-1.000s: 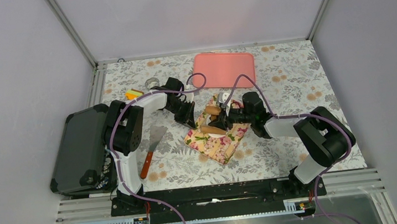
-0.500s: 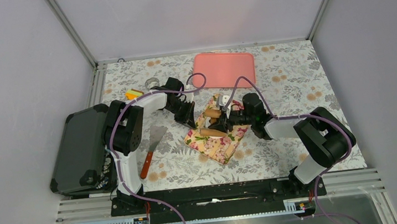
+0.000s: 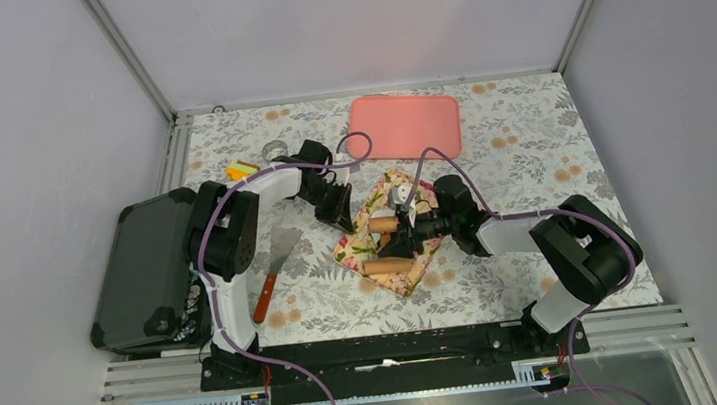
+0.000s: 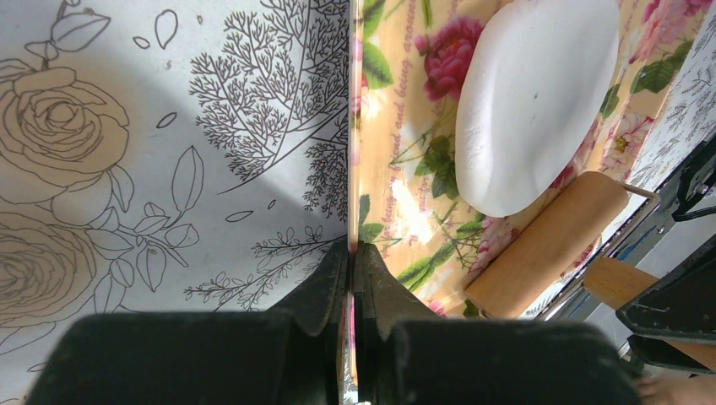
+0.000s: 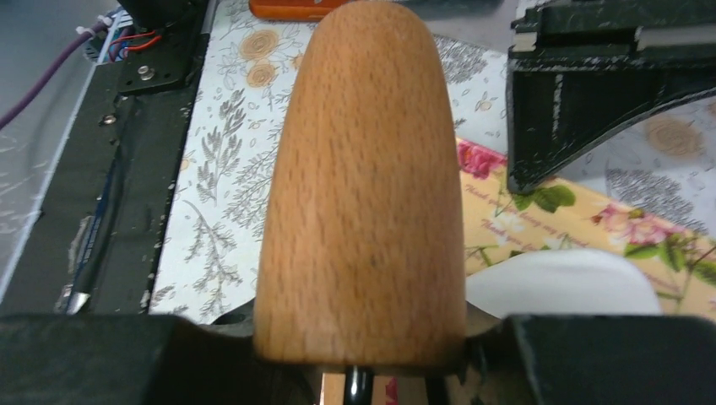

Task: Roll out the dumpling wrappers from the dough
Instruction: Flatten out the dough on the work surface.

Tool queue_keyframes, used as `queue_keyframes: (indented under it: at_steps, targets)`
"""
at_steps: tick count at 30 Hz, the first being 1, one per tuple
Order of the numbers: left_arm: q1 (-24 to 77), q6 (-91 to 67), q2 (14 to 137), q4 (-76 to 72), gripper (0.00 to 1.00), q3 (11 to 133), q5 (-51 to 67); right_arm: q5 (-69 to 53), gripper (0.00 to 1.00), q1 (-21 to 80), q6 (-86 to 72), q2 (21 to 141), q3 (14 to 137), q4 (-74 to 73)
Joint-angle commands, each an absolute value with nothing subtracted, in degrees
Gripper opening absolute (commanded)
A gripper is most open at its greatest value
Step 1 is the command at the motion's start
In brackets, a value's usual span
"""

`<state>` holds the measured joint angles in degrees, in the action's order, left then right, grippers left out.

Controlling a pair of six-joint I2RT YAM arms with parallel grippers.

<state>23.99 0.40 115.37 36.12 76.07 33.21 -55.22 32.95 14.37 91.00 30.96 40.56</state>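
Observation:
The dough (image 4: 536, 101) is a smooth white flattened oval lying on a yellow floral mat (image 3: 398, 277). It also shows in the right wrist view (image 5: 561, 283); from above my right gripper hides it. My right gripper (image 3: 407, 223) is shut on the wooden handle (image 5: 363, 186) of the rolling pin. The pin's roller (image 3: 388, 265) lies across the mat's near part, and in the left wrist view (image 4: 549, 245) it sits just beside the dough's edge. My left gripper (image 3: 340, 209) is shut on the mat's left edge (image 4: 350, 253). No cut round wrappers are in view.
A pink tray (image 3: 404, 125) lies at the back. A metal ring (image 3: 276, 150) and an orange-yellow block (image 3: 242, 169) sit at the back left. A spatula (image 3: 275, 261) lies left of the mat. A black case (image 3: 140, 271) stands at the far left.
The rolling pin's roller has moved toward the near corner of the mat, off the dough, and my right gripper has shifted toward the near side with it. My left gripper has stayed on the mat's edge.

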Motion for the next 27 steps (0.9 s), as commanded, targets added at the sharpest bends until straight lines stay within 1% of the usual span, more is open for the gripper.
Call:
queue_keyframes:
  at_steps: [1, 4, 6, 9, 13, 17, 21, 27]
  targets:
    - [23.5, 2.0, 118.5, 38.8, 0.0, 75.0, 27.9, -54.7, 0.0, 33.3, 14.0, 89.9, 31.5, 26.6]
    - [23.5, 1.9, 118.6, 38.9, 0.0, 75.0, 27.9, -53.4, 0.0, 32.9, 12.8, 84.5, 35.1, 28.1]
    - [23.5, 2.0, 118.6, 38.9, 0.0, 75.0, 27.9, -52.6, 0.0, 31.8, 9.5, 82.6, 36.1, 34.1]
    - [23.5, 2.1, 118.7, 39.1, 0.0, 75.1, 28.0, -53.1, 0.0, 29.0, 5.9, 83.7, 39.0, 38.7]
    - [23.5, 2.1, 118.7, 39.1, 0.0, 75.2, 28.0, -50.8, 0.0, 26.3, 9.4, 87.0, 40.6, 41.8]
    - [23.5, 2.0, 118.8, 39.2, 0.0, 75.2, 27.9, -47.8, 0.0, 25.9, 17.3, 92.4, 41.1, 40.0]
    - [23.5, 2.1, 118.7, 39.1, 0.0, 75.2, 28.0, -47.6, 0.0, 26.0, 20.8, 97.5, 40.2, 37.3]
    - [23.5, 2.0, 118.8, 39.2, 0.0, 75.3, 27.9, -47.1, 0.0, 28.3, 21.1, 94.9, 38.0, 30.2]
